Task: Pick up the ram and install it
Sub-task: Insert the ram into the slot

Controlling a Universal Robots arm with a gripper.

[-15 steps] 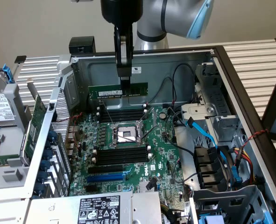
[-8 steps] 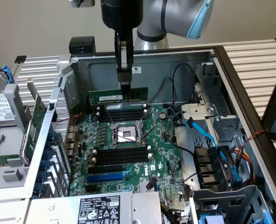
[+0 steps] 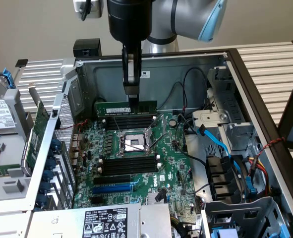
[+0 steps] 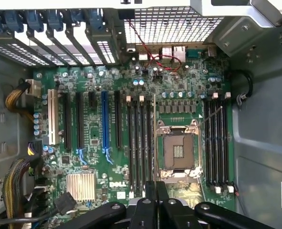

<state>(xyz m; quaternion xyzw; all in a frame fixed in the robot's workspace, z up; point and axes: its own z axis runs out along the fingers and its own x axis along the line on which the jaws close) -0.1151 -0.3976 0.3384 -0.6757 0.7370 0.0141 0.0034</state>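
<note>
Exterior view: black hand (image 3: 132, 101) clenched on long, narrow green circuit-board ram (image 3: 111, 107), long axis level, running that view's left to right, near black plastic slots (image 3: 129, 122). Wrist view: metal CPU socket (image 4: 178, 151) between slot banks.

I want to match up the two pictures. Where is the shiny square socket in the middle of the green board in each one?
Exterior view: the square socket is mid-picture, between two banks of black slots, lower than the ram that the gripper holds.
Wrist view: the square socket lies between the same two banks, close to the gripper.
Shared landmark: the blue slot, past one bank from the socket.
</note>
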